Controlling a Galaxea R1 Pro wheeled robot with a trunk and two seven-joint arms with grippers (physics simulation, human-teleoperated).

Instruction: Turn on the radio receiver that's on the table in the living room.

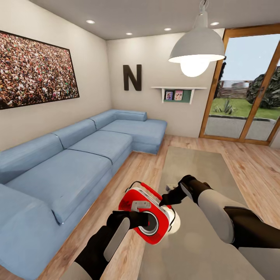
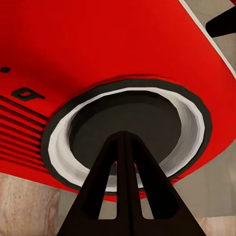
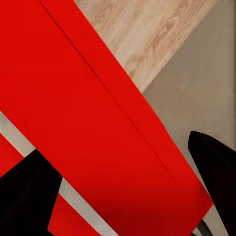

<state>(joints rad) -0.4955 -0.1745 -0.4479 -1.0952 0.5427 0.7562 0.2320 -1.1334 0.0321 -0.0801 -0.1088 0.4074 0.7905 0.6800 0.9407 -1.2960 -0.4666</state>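
Head view showed the radio receiver [image 1: 146,214] lifted and tilted above the near end of the table [image 1: 202,249], between both arms. The left gripper [image 1: 143,220], coming from seven o'clock, had its closed fingers pressed together against the round dark dial; the radio lay directly ahead of it. The right gripper [image 1: 168,200], at the radio's two o'clock, was spread wide across the red top handle. The radio's long axis ran from ten to four o'clock. Left wrist view showed the shut fingers [image 2: 123,196] touching the dial, with white ring around it. Right wrist view showed open fingers [image 3: 27,196] straddling the red handle. Beyond stood the blue sofa [image 1: 77,155] at ten o'clock.
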